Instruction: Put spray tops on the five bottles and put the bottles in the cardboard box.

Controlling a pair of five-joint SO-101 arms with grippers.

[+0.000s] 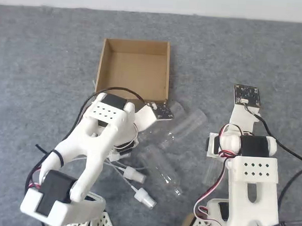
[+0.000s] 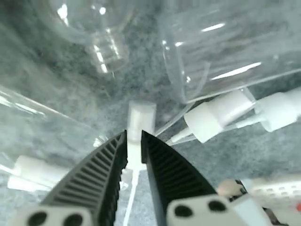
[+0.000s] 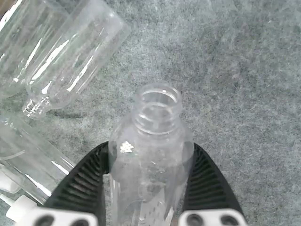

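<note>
My left gripper (image 2: 134,137) is just above a white spray top (image 2: 140,121) that lies on the grey mat, its thin tube running back between the jaws. Clear bottles (image 2: 230,47) lie around it. In the high view the left arm (image 1: 107,126) leans over the bottle pile (image 1: 163,167) just below the cardboard box (image 1: 135,66). My right gripper (image 3: 149,151) is shut on a clear bottle (image 3: 157,113) with its open, uncapped neck pointing away from the wrist. The right arm (image 1: 250,158) stands to the right of the pile.
Two more spray tops (image 1: 145,198) lie on the mat near the left arm's base, and others (image 2: 214,117) sit beside the one under the left gripper. Loose bottles (image 3: 70,61) lie close to the right gripper. The box is open at the top.
</note>
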